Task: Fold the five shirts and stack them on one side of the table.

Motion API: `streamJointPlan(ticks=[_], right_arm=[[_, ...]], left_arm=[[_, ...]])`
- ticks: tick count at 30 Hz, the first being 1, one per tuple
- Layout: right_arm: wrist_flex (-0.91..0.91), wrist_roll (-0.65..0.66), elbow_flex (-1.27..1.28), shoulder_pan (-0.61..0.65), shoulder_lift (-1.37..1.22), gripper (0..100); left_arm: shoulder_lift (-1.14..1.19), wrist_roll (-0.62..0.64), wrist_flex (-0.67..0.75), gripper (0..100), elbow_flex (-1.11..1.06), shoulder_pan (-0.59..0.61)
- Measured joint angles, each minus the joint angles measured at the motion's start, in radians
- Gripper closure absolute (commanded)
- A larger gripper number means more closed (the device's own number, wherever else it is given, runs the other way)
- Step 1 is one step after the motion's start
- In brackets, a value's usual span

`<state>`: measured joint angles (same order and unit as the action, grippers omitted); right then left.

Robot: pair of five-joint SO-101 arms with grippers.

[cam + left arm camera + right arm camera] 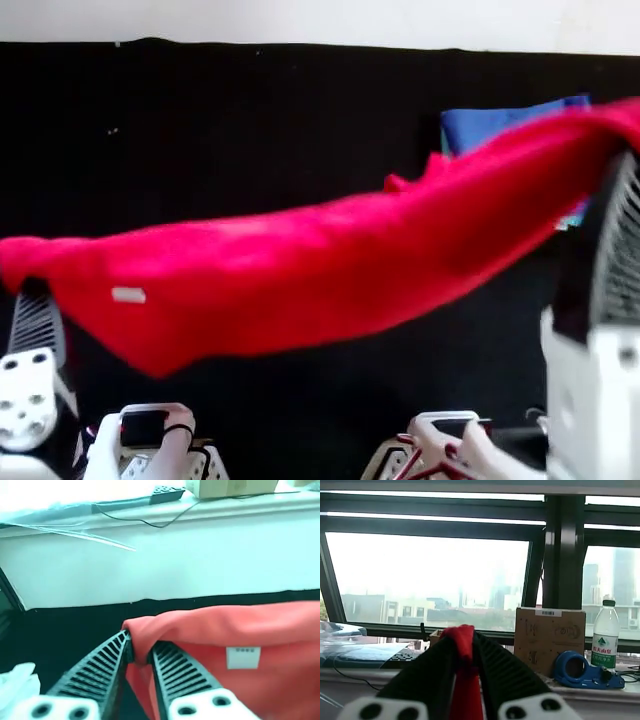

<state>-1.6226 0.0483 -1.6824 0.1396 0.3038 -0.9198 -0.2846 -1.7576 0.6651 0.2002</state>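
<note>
the red shirt [300, 270] is up off the black table [200, 130], stretched in the air between the two arms like a banner and sagging a bit in the middle. the left gripper [141, 649] is clenched on one corner of it, with the cloth bunched up between its ribbed black fingers [100, 672]. there's a small white tag [243, 657] on the fabric just beside that grip. in the high view the same tag sits near the arm at the picture's left side, so that one's the left arm, and it's got the lower end of the shirt. the right gripper [465, 642] is pinched tight on the other end, a strip of red squeezed between its fingers. in the high view that end is held higher, over by the right edge.

a blue shirt [505, 122] lies on the table at the far side toward the right, partly hidden behind the red one. can't tell if it's folded.

other stuff: behind the right gripper there's a window ledge with a cardboard box [549, 637], a water bottle [605, 632] and a blue plastic gadget [585, 671]. past the table's far edge in the left wrist view there's a white wall, with a power strip [167, 492] and a black cable [165, 522] on the ledge on top.
</note>
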Motion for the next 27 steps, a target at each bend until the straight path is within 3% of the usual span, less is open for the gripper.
streamJointPlan(ticks=[8, 14, 22, 27], right_arm=[[0.0, 0.055, 0.0, 0.002, -0.068, 99.3], [0.0, 0.055, 0.003, 0.009, -0.287, 99.3], [-0.052, 0.054, 0.006, 0.135, -0.761, 99.3], [0.097, -0.017, 0.009, 0.173, -1.097, 99.3]], left_arm=[[-0.029, 0.0, 0.043, 99, -0.031, 0.11], [-0.029, 0.0, 0.161, 99, -0.288, 0.11], [-0.017, 0.0, 0.542, 99, -0.89, 0.11], [0.077, -0.026, 0.804, 99, -1.151, 0.11]])
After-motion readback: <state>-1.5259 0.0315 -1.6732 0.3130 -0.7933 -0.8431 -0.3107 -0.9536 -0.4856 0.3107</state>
